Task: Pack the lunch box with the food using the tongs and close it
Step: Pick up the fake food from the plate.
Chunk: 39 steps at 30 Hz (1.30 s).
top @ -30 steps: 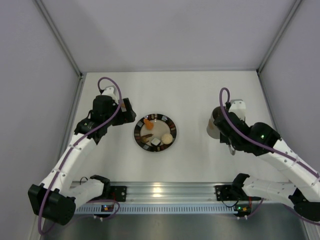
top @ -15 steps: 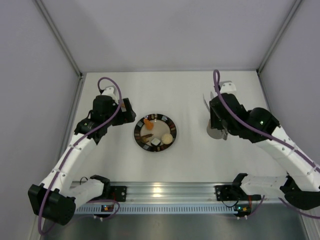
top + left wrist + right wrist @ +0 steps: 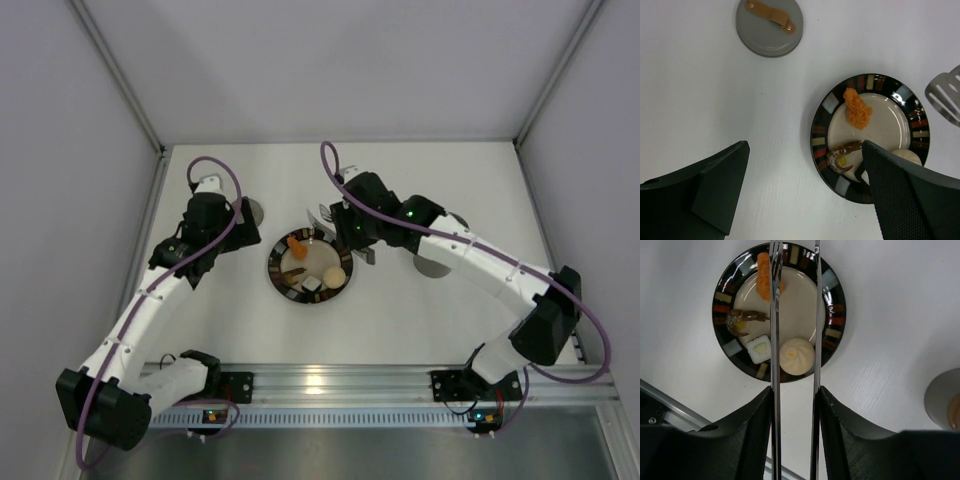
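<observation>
**Silvery tongs point(image 3: 775, 315) over the plate point(image 3: 722, 305)**

**1. Change from the earlier frame**
- One second ago the right end effector point(image 3: 795, 390) was at the lunch box point(image 3: 430, 267), on the right side of the bench point(image 3: 400, 320).
- It has since swung left and now sits at the plate's upper right rim, carrying the tongs.
- The lunch box has stayed in place. It is now partly hidden under the right forearm.
- The left end effector point(image 3: 804, 147) has shifted slightly. The lid point(image 3: 769, 20) now shows beside it in the top view.
- The plate and the food on it have not moved.

**2. Tongs orientation**
- The long axis runs straight out from the right end effector.
- The two slim arms lie almost parallel, with the tips reaching to the plate's far rim.
- In the right wrist view, one arm crosses the orange piece point(image 3: 762, 275). The other passes along the bun point(image 3: 796, 356).
- The roll point(image 3: 759, 348) and the brown piece point(image 3: 742, 320) lie outside the arms.
- Whether the tips touch the plate cannot be told.

**3. End effector state**
- Right: narrow, with the fingers pressed on the outsides of both tongs arms.
- Left: wide and holding nothing, above the bench left of the plate.

**4. Locations**
- The lunch box stands uncovered, right of the plate and apart from it.
- The lid lies flat, strap up, left of the plate and well apart from the lunch box.
</observation>
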Each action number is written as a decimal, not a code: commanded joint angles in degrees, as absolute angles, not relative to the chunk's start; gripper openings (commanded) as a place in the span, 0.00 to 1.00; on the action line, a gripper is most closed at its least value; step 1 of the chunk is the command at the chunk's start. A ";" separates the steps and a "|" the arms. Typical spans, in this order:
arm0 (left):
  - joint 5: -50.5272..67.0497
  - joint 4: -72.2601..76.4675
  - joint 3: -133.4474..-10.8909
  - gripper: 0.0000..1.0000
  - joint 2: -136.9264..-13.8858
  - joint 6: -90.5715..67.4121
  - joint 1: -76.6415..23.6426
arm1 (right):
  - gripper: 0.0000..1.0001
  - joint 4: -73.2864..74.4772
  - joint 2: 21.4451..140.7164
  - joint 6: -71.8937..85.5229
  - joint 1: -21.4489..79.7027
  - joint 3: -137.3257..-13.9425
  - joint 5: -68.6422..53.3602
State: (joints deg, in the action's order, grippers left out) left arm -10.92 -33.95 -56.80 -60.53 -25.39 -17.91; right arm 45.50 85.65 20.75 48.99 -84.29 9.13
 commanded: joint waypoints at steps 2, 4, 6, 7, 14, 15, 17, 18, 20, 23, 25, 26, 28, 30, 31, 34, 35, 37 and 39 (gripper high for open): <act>-18.62 -36.47 -58.10 0.99 -58.98 -25.75 -17.67 | 0.40 35.16 91.13 18.90 50.80 -87.10 2.99; -19.77 -37.00 -57.75 0.99 -58.89 -25.84 -17.49 | 0.40 34.46 94.03 18.72 51.24 -87.62 1.94; -20.21 -37.00 -57.13 0.99 -58.80 -26.01 -17.40 | 0.42 33.75 96.58 18.63 51.94 -88.59 1.32; -20.21 -37.00 -57.04 0.99 -58.54 -25.93 -17.32 | 0.42 33.66 97.29 18.55 52.12 -88.94 1.41; -19.95 -36.74 -56.52 0.99 -58.01 -25.22 -17.23 | 0.47 34.63 101.51 18.19 53.44 -91.32 3.42; -19.86 -36.65 -56.34 0.99 -58.09 -25.14 -17.23 | 0.48 35.15 101.86 18.19 53.52 -91.41 3.60; -19.43 -36.39 -56.07 0.99 -58.18 -25.14 -17.23 | 0.48 35.68 102.04 18.28 53.79 -91.58 4.65; -19.34 -36.30 -55.99 0.99 -58.18 -25.22 -17.23 | 0.48 35.94 102.13 18.37 53.79 -91.58 5.01; -18.99 -36.12 -55.81 0.99 -58.18 -25.14 -17.23 | 0.48 37.00 102.13 18.19 53.96 -91.58 6.06; -18.55 -36.04 -55.72 0.99 -58.18 -25.05 -17.23 | 0.48 37.97 101.95 18.19 54.23 -91.23 8.17; -18.37 -36.04 -55.63 0.99 -58.18 -25.05 -17.23 | 0.48 38.32 102.22 18.02 54.32 -90.97 8.17; -18.28 -35.95 -55.63 0.99 -58.10 -25.05 -17.23 | 0.48 38.67 102.39 17.84 54.32 -90.97 7.91; -18.11 -35.95 -55.55 0.99 -58.18 -25.05 -17.23 | 0.48 38.93 102.74 17.75 54.75 -90.97 7.73; -18.11 -35.95 -55.55 0.99 -58.10 -25.05 -17.23 | 0.48 39.29 102.92 17.67 55.11 -90.97 7.56; -18.02 -35.95 -55.46 0.99 -58.10 -25.05 -17.23 | 0.48 39.37 103.01 17.67 55.46 -90.97 7.56; -17.84 -36.04 -55.46 0.99 -57.92 -24.96 -17.23 | 0.48 40.16 103.10 17.49 55.90 -90.53 8.00; -17.84 -35.95 -55.46 0.99 -57.92 -25.05 -17.23 | 0.48 40.17 103.01 17.66 55.99 -90.27 8.26; -17.67 -35.86 -55.28 0.99 -57.92 -25.05 -17.23 | 0.48 40.43 102.92 17.75 56.07 -89.48 8.44; -17.58 -35.86 -55.37 0.99 -57.92 -24.96 -17.23 | 0.48 40.60 102.66 17.84 56.16 -88.95 8.70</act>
